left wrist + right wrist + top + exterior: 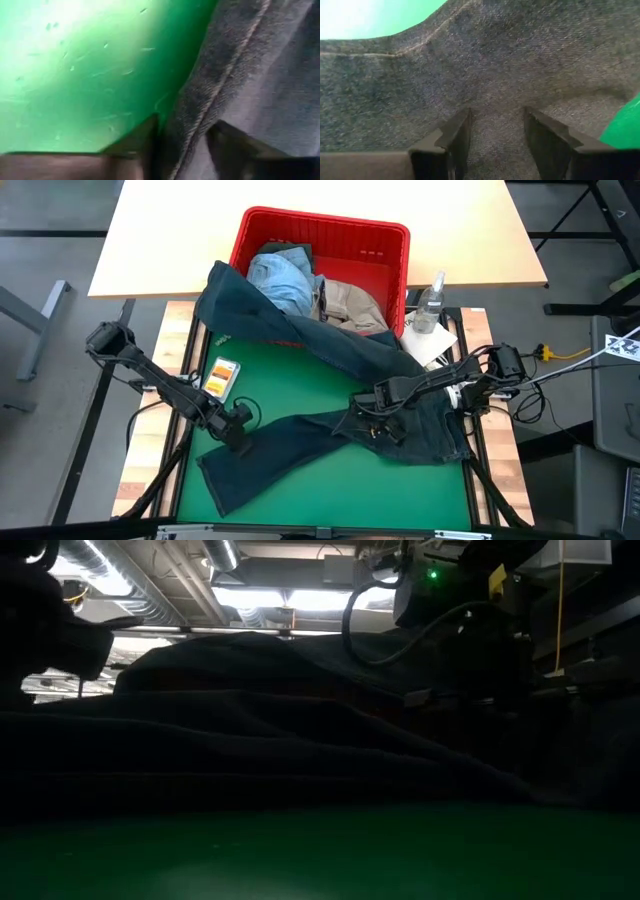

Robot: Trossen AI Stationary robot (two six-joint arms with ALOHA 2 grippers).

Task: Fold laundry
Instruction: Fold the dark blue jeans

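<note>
Big risk first: the dark jeans [345, 415] sprawl across the green mat [300, 370] with one leg trailing up over the rim of the red basket [390, 250], so any hard pull could, I'd judge, drag that basket or tip the clear bottle [430, 302] just beside it. Next worry: the left hand [238, 432], over the left part of the mat, about midway between the basket side and the far edge, has its fingers [142, 145] apart and straddling the seam of the lower leg; if they pinch only that thin edge, the cloth may slip free. The right hand [375, 420] sits low over the seat of the jeans, fingers [452, 137] spread with denim between them, nothing clamped; closing there could bunch up a double layer.

The jeans look dark navy, soft and creased, legs splayed. Light blue denim [280, 275] and a beige piece [345, 302] lie heaped inside the basket.
</note>
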